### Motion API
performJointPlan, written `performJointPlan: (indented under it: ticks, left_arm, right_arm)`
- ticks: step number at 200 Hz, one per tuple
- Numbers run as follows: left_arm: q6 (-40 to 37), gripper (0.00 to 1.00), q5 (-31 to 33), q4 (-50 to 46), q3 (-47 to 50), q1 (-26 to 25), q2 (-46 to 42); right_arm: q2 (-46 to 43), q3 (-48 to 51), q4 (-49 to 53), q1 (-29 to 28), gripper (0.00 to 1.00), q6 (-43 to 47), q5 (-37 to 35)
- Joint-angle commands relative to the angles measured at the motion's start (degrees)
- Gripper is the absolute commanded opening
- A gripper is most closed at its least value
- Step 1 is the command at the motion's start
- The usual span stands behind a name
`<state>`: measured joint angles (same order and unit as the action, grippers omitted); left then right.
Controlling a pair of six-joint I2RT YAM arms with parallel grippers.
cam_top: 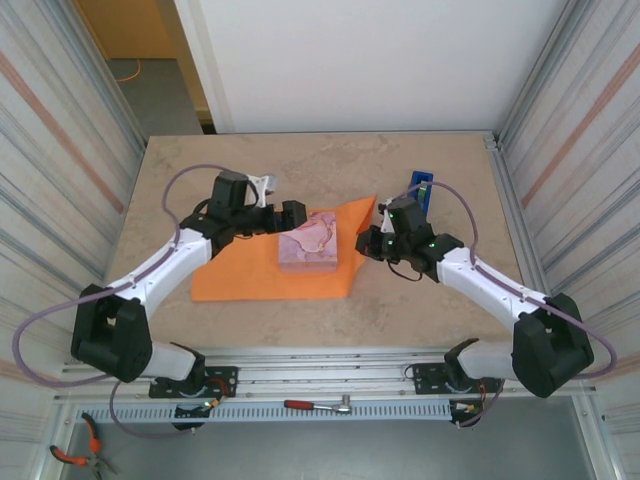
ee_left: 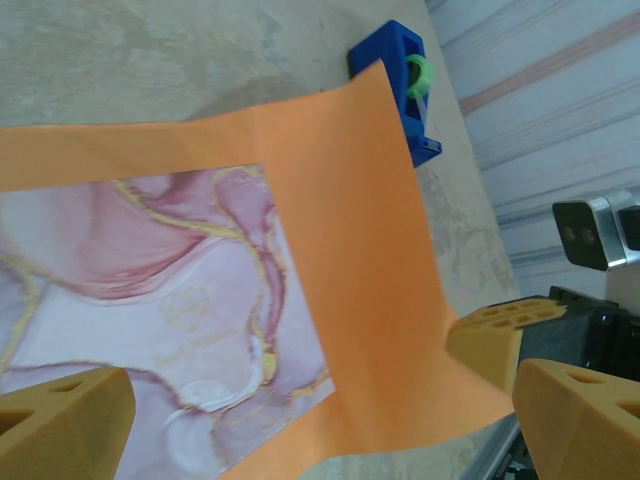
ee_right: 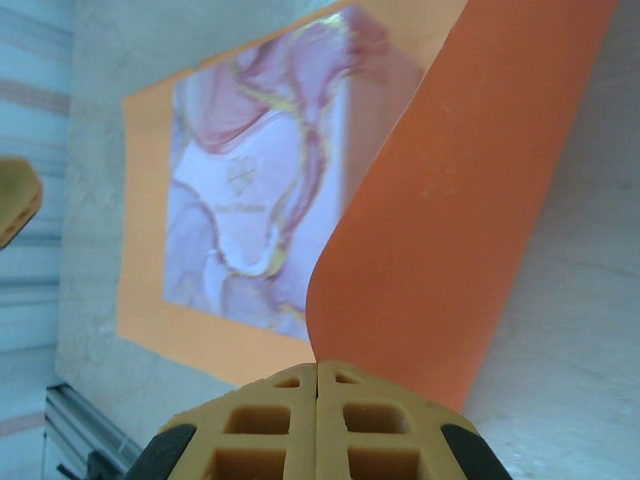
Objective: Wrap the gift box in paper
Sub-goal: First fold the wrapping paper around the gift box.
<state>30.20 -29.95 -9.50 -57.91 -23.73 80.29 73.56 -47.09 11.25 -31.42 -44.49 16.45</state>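
Note:
The gift box (cam_top: 310,247), pink-and-white marbled, lies on the orange paper (cam_top: 250,275) in the middle of the table. My right gripper (cam_top: 366,243) is shut on the paper's right edge and holds that side lifted beside the box. In the right wrist view the fingertips (ee_right: 340,385) meet on the curled sheet (ee_right: 460,200), with the box (ee_right: 260,170) beyond. My left gripper (cam_top: 295,214) hovers open over the box's far left part. In the left wrist view its fingers (ee_left: 60,420) straddle the box (ee_left: 150,290) and the raised paper (ee_left: 370,270), touching neither.
A blue tape dispenser (cam_top: 420,189) sits behind the right gripper, also seen past the paper's corner as the dispenser (ee_left: 400,75). Ribbed walls close both sides of the table (cam_top: 250,160). A ratchet (cam_top: 320,405) and pliers (cam_top: 75,455) lie below the front rail.

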Motion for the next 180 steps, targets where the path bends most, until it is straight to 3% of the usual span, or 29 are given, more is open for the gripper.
performJointPlan:
  ticks: [1,124,152,180]
  left_arm:
    - [1.1,0.97,0.6,-0.9,-4.2,-1.5,2.2]
    - [1.4,0.96,3.3,-0.5,-10.4,-6.0,11.4]
    - [1.6,0.93,3.9,-0.4,-10.2,-6.8,13.0]
    - [1.5,0.83,3.2,-0.1,-10.7,-7.2,15.0]
  right_arm:
    - [1.0,-3.0,0.6,-2.5,0.0,-0.2,0.1]
    - [4.6,-6.5,-1.9,-8.2,0.0,0.8,2.4]
    - [4.7,-6.4,-2.0,-8.4,0.0,0.8,2.3]
    - [4.8,-6.4,-2.0,-8.6,0.0,0.9,2.2]
